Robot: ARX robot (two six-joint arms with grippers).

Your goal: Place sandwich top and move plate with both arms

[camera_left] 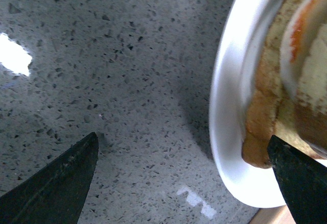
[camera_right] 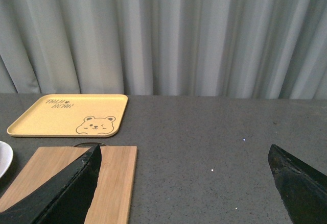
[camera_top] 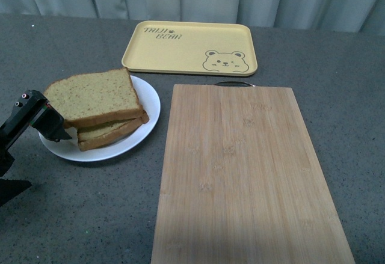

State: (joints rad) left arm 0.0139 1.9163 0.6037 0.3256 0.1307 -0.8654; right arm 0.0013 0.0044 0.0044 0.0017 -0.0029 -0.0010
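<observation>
The sandwich top (camera_top: 93,98), a tan speckled bread slice, lies on a second slice (camera_top: 111,133) on the white plate (camera_top: 147,98) at the left of the table. In the left wrist view the plate's rim (camera_left: 230,106) and the stacked bread's edge (camera_left: 260,106) show, with fried egg (camera_left: 306,40) between the slices. My left gripper (camera_top: 43,156) is open and straddles the plate's left rim: one finger is over the table, the other by the bread's corner (camera_left: 183,138). My right gripper (camera_right: 184,147) is open and empty above the bare table, out of the front view.
A bamboo cutting board (camera_top: 240,174) fills the table's middle, right of the plate. A yellow bear tray (camera_top: 189,47) lies behind it, before a grey curtain. Both also show in the right wrist view, the board (camera_right: 66,183) and the tray (camera_right: 66,114).
</observation>
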